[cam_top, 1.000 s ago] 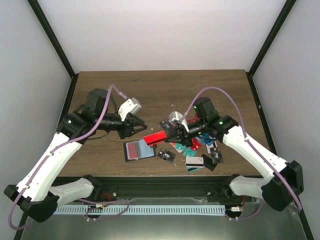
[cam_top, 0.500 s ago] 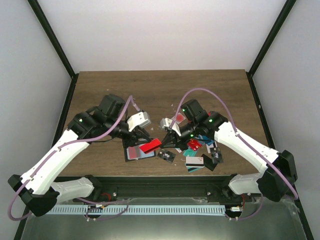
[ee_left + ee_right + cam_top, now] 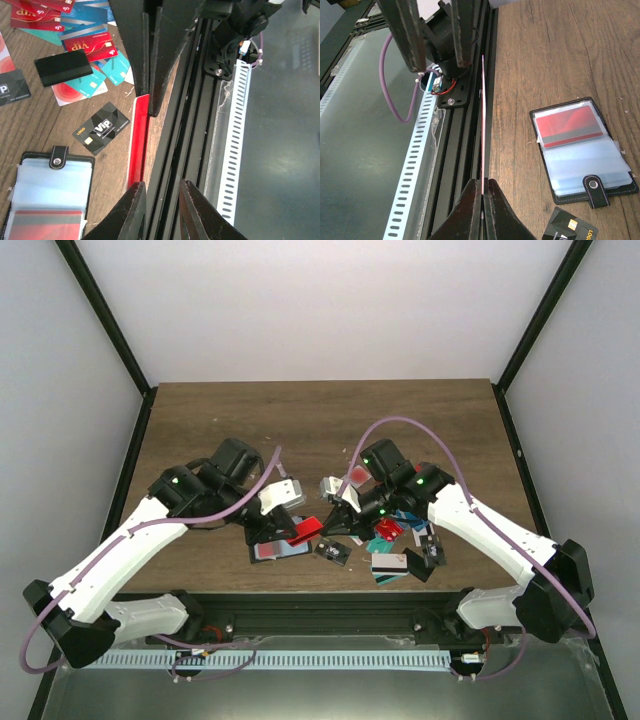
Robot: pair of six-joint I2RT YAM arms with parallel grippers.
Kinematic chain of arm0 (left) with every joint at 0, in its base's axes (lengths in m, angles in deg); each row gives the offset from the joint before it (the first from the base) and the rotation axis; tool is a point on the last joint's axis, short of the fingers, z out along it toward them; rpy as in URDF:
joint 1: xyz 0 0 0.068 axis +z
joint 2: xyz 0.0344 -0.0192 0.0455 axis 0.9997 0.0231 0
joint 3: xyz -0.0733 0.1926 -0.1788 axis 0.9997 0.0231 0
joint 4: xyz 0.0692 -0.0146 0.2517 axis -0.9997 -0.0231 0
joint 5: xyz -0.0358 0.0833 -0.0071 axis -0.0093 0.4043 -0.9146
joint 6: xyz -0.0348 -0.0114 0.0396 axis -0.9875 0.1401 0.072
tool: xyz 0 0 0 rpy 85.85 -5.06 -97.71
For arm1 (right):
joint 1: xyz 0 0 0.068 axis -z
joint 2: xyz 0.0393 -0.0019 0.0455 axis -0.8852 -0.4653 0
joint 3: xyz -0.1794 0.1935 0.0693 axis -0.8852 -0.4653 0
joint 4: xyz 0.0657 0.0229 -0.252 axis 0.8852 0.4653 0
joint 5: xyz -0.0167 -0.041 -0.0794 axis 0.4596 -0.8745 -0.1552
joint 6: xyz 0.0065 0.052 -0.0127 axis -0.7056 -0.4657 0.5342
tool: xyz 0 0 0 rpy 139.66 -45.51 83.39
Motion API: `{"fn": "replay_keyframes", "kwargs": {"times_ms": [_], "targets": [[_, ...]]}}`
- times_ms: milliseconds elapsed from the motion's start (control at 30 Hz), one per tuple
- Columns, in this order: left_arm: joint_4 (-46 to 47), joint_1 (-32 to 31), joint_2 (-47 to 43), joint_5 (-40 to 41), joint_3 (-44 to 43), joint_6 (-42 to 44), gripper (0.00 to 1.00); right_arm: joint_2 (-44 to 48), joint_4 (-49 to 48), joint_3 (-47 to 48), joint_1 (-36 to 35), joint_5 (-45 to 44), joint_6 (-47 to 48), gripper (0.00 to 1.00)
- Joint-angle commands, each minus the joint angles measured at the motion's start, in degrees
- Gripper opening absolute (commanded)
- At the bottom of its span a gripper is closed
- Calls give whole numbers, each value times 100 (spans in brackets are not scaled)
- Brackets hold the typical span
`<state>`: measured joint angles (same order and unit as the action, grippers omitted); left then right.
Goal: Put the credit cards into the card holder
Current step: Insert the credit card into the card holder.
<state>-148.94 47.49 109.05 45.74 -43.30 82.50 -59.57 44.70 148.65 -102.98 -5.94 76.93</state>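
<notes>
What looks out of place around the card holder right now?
One red card is off the table, pinched edge-on in the right hand by the open card holder. The left hand stands open at its far end, the card near one finger rather than centred. Loose cards lie jumbled, overlapping.

Robotics lab test cell; plain white panels (image 3: 320, 300) and black frame posts (image 3: 108, 325) enclose a wooden table (image 3: 300, 410); two white robot arms (image 3: 120, 548) (cabled in purple) bolt to a metal rail (image 3: 330, 612).
</notes>
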Motion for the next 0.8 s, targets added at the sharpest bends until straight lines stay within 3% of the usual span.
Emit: {"fn": "replay_keyframes", "kwargs": {"times_ms": [0, 133, 767], "targets": [[383, -65, 37, 338, 55, 10, 22, 90, 52, 235, -81, -18, 92, 1], [454, -123, 113, 538, 1, 30, 26, 138, 69, 234, -91, 7, 166, 1], [378, -223, 237, 376, 101, 155, 22, 197, 36, 261, -97, -83, 355, 1]]}}
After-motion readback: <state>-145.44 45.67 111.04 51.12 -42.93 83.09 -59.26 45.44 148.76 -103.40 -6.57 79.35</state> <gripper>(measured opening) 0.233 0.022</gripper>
